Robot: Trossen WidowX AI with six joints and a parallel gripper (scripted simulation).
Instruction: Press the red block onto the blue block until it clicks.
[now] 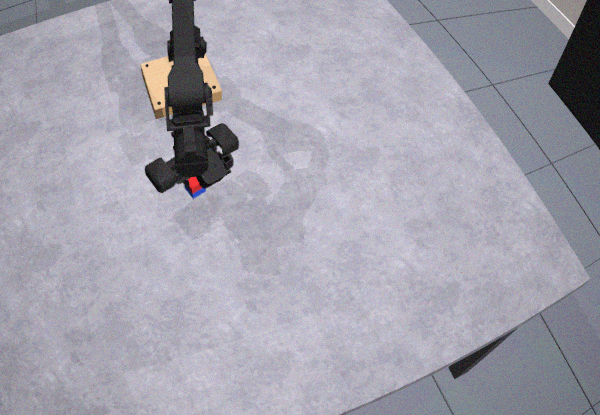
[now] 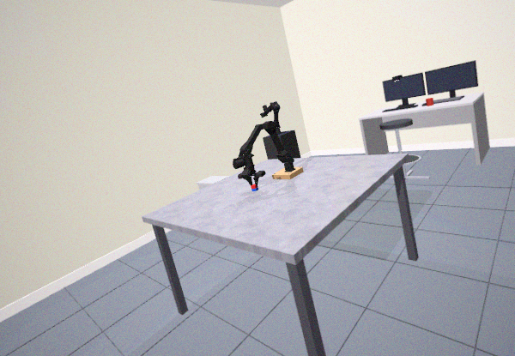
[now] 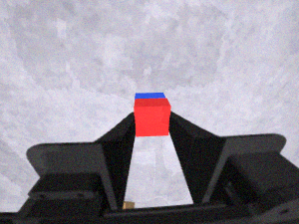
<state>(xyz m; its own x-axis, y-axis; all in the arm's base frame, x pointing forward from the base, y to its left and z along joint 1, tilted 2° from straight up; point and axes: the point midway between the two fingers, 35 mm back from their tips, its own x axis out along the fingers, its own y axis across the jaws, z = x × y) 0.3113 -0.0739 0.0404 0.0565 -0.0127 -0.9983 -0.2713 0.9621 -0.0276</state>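
Fingers of the gripper (image 1: 194,183) (image 2: 254,185) (image 3: 152,116) stand partly apart, clamped on red (image 1: 194,183) (image 2: 253,186) (image 3: 151,119) from both sides. Blue (image 1: 195,194) (image 2: 254,190) (image 3: 149,95) lies directly beneath red on the table (image 1: 350,285) (image 2: 275,210) (image 3: 75,60), seemingly touching and nearly square with it. The coming move probably turns on that vertical line: press straight down, then open; whether they have clicked together, I cannot tell.

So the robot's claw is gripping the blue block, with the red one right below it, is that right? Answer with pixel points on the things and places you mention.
Not quite, the colours are swapped: the wrist view shows the gripper (image 1: 194,183) (image 2: 253,187) (image 3: 150,115) holding the red block (image 1: 194,184) (image 2: 253,186) (image 3: 151,120), with the blue block (image 1: 196,193) (image 2: 254,190) (image 3: 149,96) right below it.
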